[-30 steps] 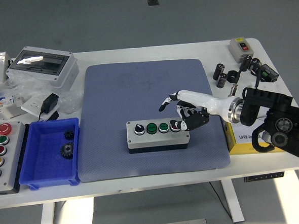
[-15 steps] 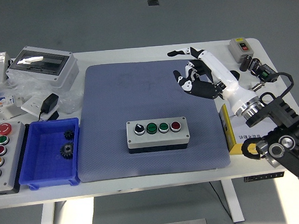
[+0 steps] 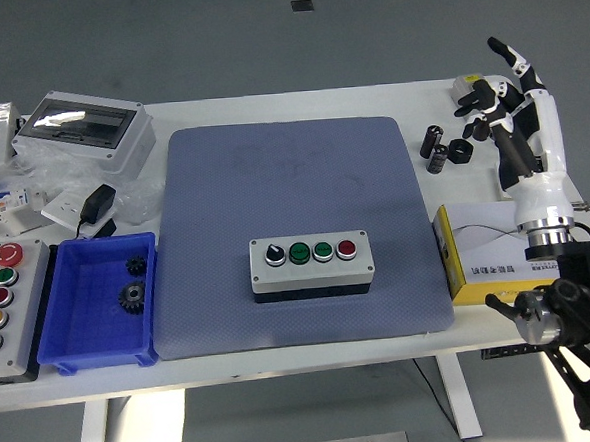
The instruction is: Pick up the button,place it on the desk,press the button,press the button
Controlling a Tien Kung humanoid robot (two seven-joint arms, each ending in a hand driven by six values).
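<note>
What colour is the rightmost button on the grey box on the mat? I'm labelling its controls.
Red: the rightmost button on the grey box, clearest in the head view.

The setting is looking like a robotics or electrical test lab. A white height-adjustable table (image 3: 283, 357) is standing on a plain grey floor (image 3: 263, 33) and carrying a blue-grey textured work mat (image 3: 293, 181). Industrial control parts are lying around it: a grey four-button control box (image 3: 312, 265) on the mat, a grey pendant with coloured push buttons (image 3: 2, 309) at the near left, a grey enclosure with a clear lid (image 3: 82, 132) at the far left, and a blue plastic bin (image 3: 95, 303) holding black gears (image 3: 132, 294).
</note>
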